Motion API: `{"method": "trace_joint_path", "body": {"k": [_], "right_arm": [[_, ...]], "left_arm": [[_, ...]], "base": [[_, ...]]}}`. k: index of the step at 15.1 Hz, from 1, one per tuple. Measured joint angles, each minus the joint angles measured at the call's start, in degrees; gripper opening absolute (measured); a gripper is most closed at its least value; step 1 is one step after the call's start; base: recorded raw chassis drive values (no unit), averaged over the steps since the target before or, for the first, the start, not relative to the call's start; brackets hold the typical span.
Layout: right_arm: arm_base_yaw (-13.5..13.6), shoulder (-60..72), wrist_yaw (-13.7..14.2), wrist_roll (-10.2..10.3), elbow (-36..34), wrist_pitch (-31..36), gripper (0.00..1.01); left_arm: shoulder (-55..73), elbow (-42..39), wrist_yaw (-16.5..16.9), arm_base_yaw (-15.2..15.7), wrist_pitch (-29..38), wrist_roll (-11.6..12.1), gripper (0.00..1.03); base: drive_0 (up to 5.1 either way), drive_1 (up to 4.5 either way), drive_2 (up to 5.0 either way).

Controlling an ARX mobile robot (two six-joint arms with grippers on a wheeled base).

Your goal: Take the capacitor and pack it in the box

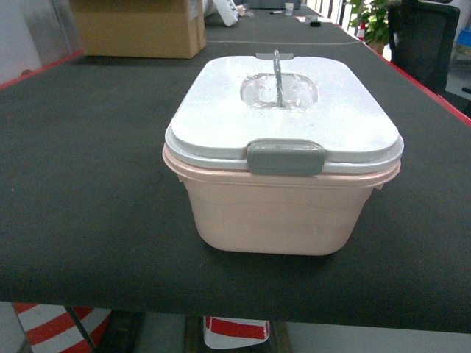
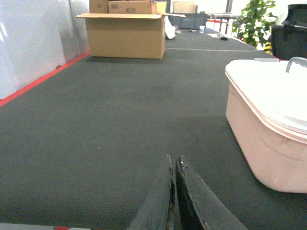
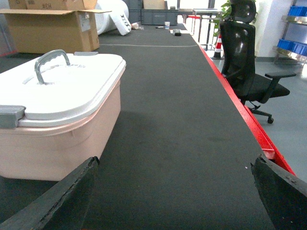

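Note:
The pale pink box point(image 1: 276, 213) stands in the middle of the dark table with its white lid point(image 1: 283, 110) on it, a grey clip point(image 1: 285, 157) at the front and a handle point(image 1: 277, 73) on top. In the left wrist view the box point(image 2: 266, 143) is to the right of my left gripper point(image 2: 173, 160), which is shut with nothing between its fingers. In the right wrist view the box point(image 3: 57, 139) lies to the left, and my right gripper point(image 3: 175, 160) stands wide open and empty over bare table. No capacitor is in view. Neither gripper shows in the head view.
A brown cardboard carton point(image 1: 140, 28) stands at the table's far left, seen also in the left wrist view as an open carton point(image 2: 125, 34). A black office chair point(image 3: 249, 67) stands off the table's red right edge point(image 3: 240, 110). A plant point(image 2: 256, 21) is far back.

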Motion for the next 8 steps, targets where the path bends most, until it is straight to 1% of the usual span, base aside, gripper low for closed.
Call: {"method": "trace_joint_path", "body": {"k": [1, 2, 3, 5, 6, 8], "right_arm": [[0.0, 0.0, 0.0, 0.0, 0.0, 0.0, 0.98], [0.0, 0.0, 0.0, 0.0, 0.0, 0.0, 0.98], [0.0, 0.0, 0.0, 0.0, 0.0, 0.0, 0.98], [0.0, 0.0, 0.0, 0.0, 0.0, 0.0, 0.98], [0.0, 0.0, 0.0, 0.0, 0.0, -0.1, 0.98], [0.0, 0.0, 0.0, 0.0, 0.0, 0.0, 0.98]], "left_arm": [[-0.9, 0.0, 0.0, 0.0, -0.7, 0.0, 0.02], [-5.8, 0.0, 0.0, 0.0, -8.6, 0.0, 0.02], [-10.2, 0.0, 0.0, 0.0, -10.6, 0.0, 0.02], [-10.1, 0.0, -0.1, 0.0, -11.0, 0.0, 0.02], [-10.1, 0.0, 0.0, 0.0, -10.6, -0.1, 0.04], [-10.1, 0.0, 0.0, 0.0, -10.7, -0.1, 0.31]], "base": [[0.0, 0.0, 0.0], [0.0, 0.0, 0.0], [0.0, 0.0, 0.0], [0.0, 0.0, 0.0], [0.0, 0.0, 0.0], [0.0, 0.0, 0.0]]}}
